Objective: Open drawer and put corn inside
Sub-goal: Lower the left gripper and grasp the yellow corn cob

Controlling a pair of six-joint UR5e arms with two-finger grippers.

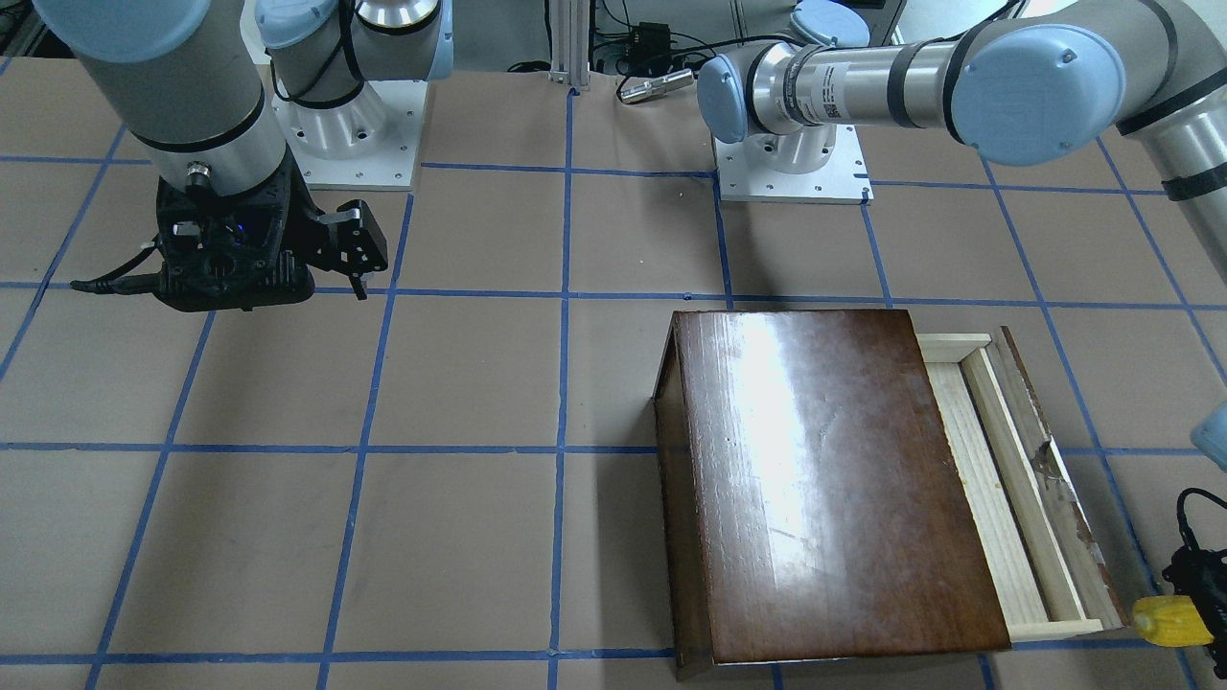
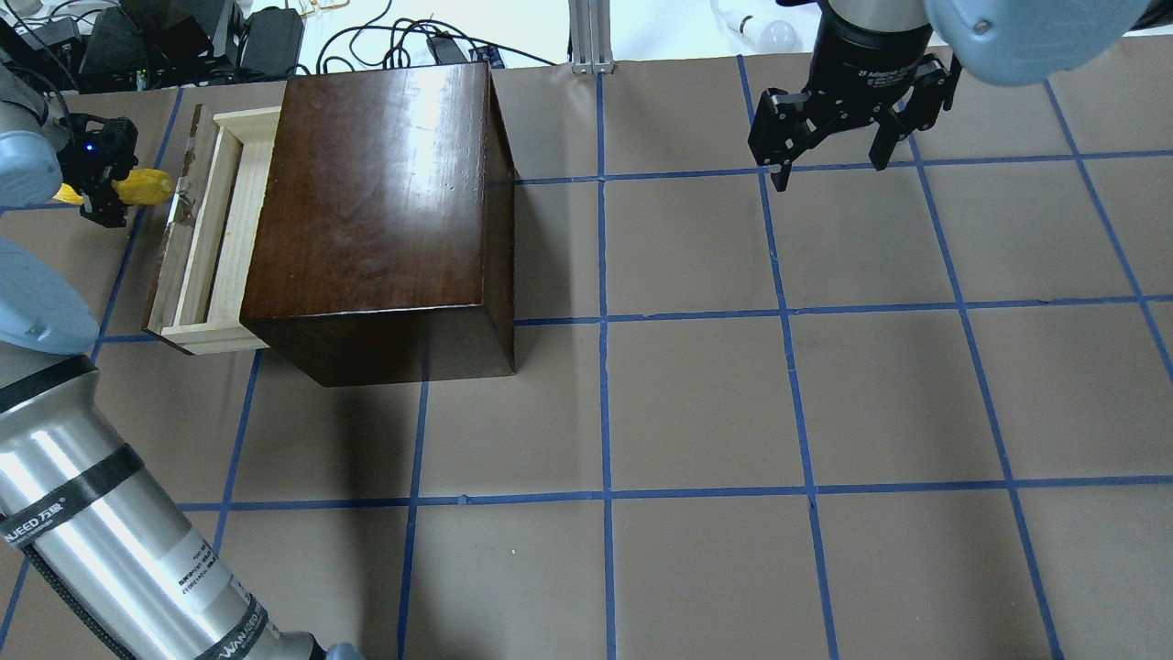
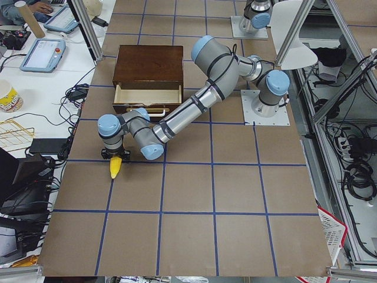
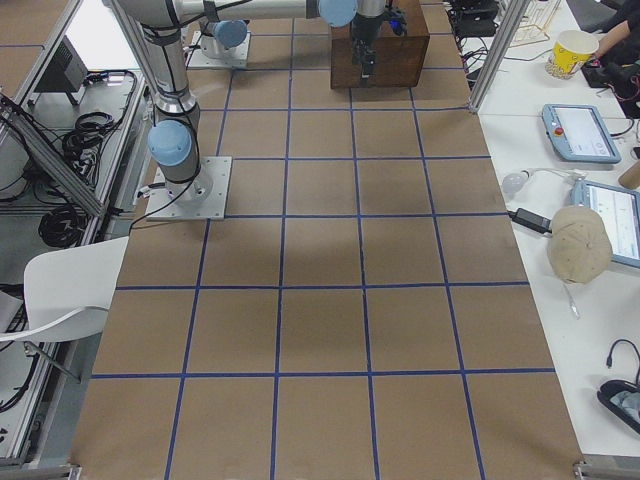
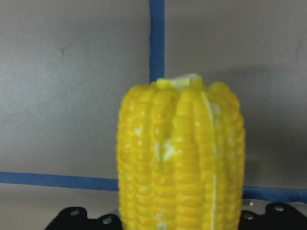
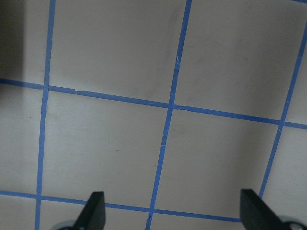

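My left gripper is clamped on the bright yellow, ridged corn, just outside the chipped dark front of the drawer, whose pale pine tray already stands partway out of the cabinet, so I judge only the placing remains, while my right gripper hangs spread wide over the table, well apart.

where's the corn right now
In the overhead view it is at the far left: the corn is held by the left gripper, just outside the front of the open drawer, not yet inside it.
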